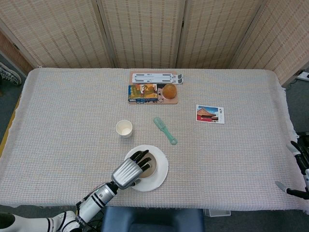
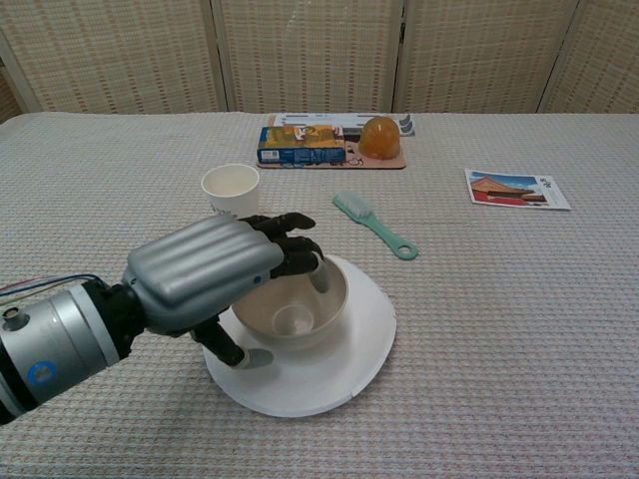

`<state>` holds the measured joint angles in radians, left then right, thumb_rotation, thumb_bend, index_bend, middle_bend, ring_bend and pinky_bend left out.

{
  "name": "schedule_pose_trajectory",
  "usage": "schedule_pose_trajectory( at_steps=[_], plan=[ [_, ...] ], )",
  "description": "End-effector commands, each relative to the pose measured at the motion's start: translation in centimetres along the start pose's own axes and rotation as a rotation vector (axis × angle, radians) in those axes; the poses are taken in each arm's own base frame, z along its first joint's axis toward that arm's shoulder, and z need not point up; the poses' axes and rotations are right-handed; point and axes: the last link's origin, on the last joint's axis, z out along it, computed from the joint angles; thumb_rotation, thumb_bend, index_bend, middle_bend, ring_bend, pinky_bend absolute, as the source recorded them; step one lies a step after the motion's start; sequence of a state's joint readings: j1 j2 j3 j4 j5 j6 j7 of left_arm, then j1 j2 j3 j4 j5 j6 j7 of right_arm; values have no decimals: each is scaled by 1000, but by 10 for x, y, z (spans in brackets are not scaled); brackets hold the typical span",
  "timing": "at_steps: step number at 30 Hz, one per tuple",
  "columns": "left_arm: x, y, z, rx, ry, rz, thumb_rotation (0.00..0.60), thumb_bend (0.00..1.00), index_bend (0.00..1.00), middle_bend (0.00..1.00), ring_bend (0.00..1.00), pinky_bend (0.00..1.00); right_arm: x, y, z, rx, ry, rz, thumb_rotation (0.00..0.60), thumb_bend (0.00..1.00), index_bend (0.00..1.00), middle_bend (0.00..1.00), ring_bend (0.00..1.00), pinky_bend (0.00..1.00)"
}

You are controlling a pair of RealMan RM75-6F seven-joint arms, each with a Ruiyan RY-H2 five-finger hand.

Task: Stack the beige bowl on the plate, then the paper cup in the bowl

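The beige bowl [image 2: 292,307] is sitting on the white plate [image 2: 339,361], in the lower middle of the chest view. The bowl is holding nothing inside, as its bottom is showing bare. The left robot hand [image 2: 215,274] is hanging over the left side of the bowl; its dark fingers [image 2: 292,244] are reaching across the rim to the far side, and the thumb is lying low by the near left edge on the plate. The fingers are spread and are gripping nothing, though whether they are touching the rim I cannot tell.

One paper cup [image 2: 231,190] is standing upright just behind the hand, to the upper left of the plate, apart from it, and nothing is in it. One green brush [image 2: 373,225] is lying to the upper right of the plate.

Further back, one tray [image 1: 153,93] is carrying a colourful box [image 1: 142,92] and an orange round thing [image 1: 169,91]. One picture card [image 1: 210,114] is lying at the right on the woven surface [image 1: 72,111].

The right robot hand [image 1: 298,166] is showing only at the right edge of the head view, off the surface, and its fingers are apart with nothing in them.
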<state>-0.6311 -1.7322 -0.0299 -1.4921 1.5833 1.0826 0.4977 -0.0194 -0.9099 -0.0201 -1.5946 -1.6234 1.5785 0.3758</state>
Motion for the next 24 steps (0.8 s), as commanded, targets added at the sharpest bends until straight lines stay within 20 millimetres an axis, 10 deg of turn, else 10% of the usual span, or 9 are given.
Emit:
schedule_pose_trajectory(
  at_steps=[1,15,24],
  plan=[
    [8,3,-8,29,-6,10,600,204,291,252,19,195,0,0,0,1,0,-1,600,143,0,0,0,0],
    [78,-37,-40,168,5,82,600,202,280,251,20,193,-4,-3,2,-13,-3,-20,600,144,0,0,0,0],
    [97,-82,-20,227,-44,18,600,202,183,242,19,175,-8,-2,9,-38,-17,-28,600,144,0,0,0,0]
  ],
)
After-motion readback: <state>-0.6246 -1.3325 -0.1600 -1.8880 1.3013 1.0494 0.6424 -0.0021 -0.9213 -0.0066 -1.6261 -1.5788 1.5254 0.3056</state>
